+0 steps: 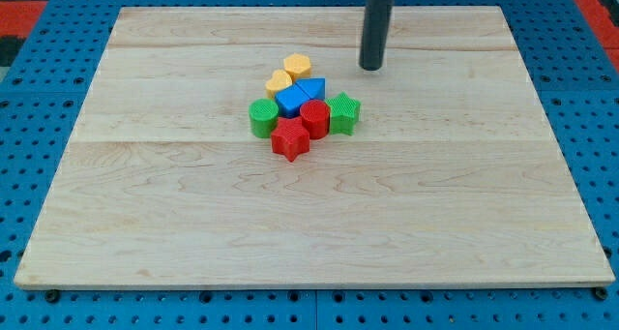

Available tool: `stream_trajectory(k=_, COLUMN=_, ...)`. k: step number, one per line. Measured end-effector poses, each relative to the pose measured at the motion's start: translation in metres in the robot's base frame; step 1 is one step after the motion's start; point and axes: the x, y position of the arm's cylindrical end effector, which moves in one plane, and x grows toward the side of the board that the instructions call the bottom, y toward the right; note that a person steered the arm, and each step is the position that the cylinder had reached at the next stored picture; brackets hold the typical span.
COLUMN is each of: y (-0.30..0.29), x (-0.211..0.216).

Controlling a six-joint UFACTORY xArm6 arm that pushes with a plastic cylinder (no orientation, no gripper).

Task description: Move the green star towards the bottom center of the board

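Note:
The green star (343,112) sits at the right end of a tight cluster of blocks near the middle of the wooden board (309,224). It touches a red cylinder (315,118) on its left. My tip (372,68) is above and slightly right of the green star, a short gap away, touching no block. The rod rises out of the view's top.
The cluster also holds a red star (290,139), a green cylinder-like block (262,118), a blue cube (291,103), a blue triangle (311,87), and two yellow blocks (297,66) (279,82). A blue pegboard (29,127) surrounds the board.

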Motion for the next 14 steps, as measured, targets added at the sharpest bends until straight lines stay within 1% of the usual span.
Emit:
stream_trajectory(k=1, y=-0.022, x=0.001)
stream_trajectory(k=2, y=-0.022, x=0.006)
stream_trajectory(k=3, y=0.001, x=0.012)
stream_trajectory(k=4, y=-0.025, x=0.052)
stream_trajectory(k=6, y=-0.037, x=0.082)
stream_trajectory(k=7, y=-0.028, x=0.111)
stream_trajectory(k=8, y=0.014, x=0.149)
stream_trajectory(k=9, y=0.048, x=0.176)
stream_trajectory(k=10, y=0.005, x=0.154)
stream_trajectory(k=11, y=0.000, x=0.134)
stream_trajectory(k=12, y=-0.026, x=0.155)
stream_trajectory(k=13, y=-0.016, x=0.166)
stream_trajectory(k=14, y=0.020, x=0.195)
